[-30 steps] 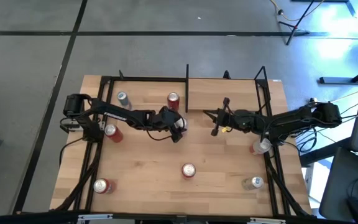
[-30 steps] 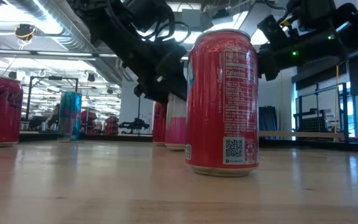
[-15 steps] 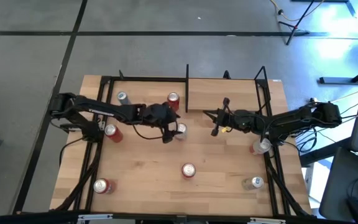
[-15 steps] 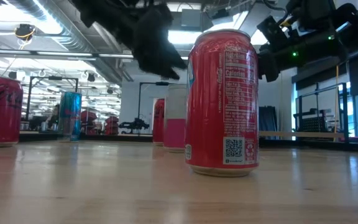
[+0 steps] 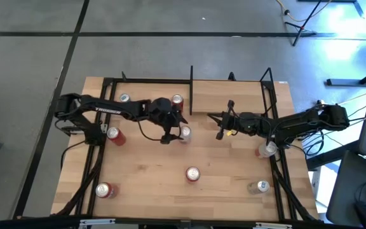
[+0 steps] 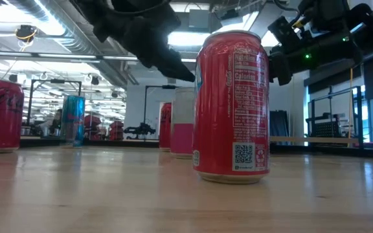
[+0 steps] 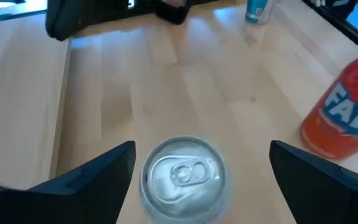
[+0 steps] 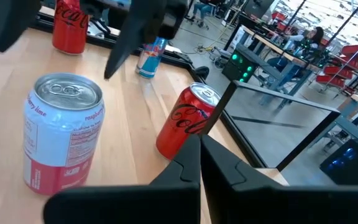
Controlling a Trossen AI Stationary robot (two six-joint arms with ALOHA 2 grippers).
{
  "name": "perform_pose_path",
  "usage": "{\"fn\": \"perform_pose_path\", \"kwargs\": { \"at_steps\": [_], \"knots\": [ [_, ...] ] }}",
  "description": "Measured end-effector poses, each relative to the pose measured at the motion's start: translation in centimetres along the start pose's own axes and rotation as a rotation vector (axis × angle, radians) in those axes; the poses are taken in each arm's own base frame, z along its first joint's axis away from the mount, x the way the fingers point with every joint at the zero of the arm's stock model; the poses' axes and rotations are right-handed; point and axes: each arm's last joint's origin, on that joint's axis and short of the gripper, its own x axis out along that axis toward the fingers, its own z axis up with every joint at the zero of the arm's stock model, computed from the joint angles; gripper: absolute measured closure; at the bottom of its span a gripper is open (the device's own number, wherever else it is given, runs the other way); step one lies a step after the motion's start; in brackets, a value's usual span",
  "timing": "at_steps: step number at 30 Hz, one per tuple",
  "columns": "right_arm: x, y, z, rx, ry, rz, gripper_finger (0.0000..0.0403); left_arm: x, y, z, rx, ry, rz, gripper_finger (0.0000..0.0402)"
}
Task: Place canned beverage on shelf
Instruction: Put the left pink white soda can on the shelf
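- Our left hand (image 5: 168, 135) hangs with its fingers (image 7: 92, 180) spread wide, gripping nothing.
- Directly beneath it, between those fingers, a white-and-pink can (image 7: 185, 178) stands upright on the counter (image 5: 145, 172), silver top facing up.
- Just beyond the hand, a red Coca-Cola can (image 5: 177, 101) stands on the counter, beside the black divider plate (image 5: 190, 89).
- Our right hand (image 5: 221, 132) waits near the divider with its fingers pressed together, empty.
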Motion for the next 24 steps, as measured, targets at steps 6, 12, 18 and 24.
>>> {"fn": "perform_pose_path", "kwargs": {
  "at_steps": [6,12,18,24],
  "knots": [
    [0.0,0.0,0.0,0.0,0.001,0.0,0.04,1.2,0.8,-1.3,-0.027,0.029,-0.034,0.0049],
    [0.0,0.0,0.0,0.001,0.001,0.0,0.04,2.0,1.1,-2.0,-0.033,0.073,0.015,0.0049],
    [0.0,0.0,0.0,0.001,0.0,0.0,0.04,2.1,0.8,-1.9,-0.036,0.073,0.015,0.0062],
    [0.0,0.0,0.0,0.002,0.0,0.0,0.04,2.4,0.9,-2.2,-0.098,0.092,0.044,0.0116]
  ]
}}
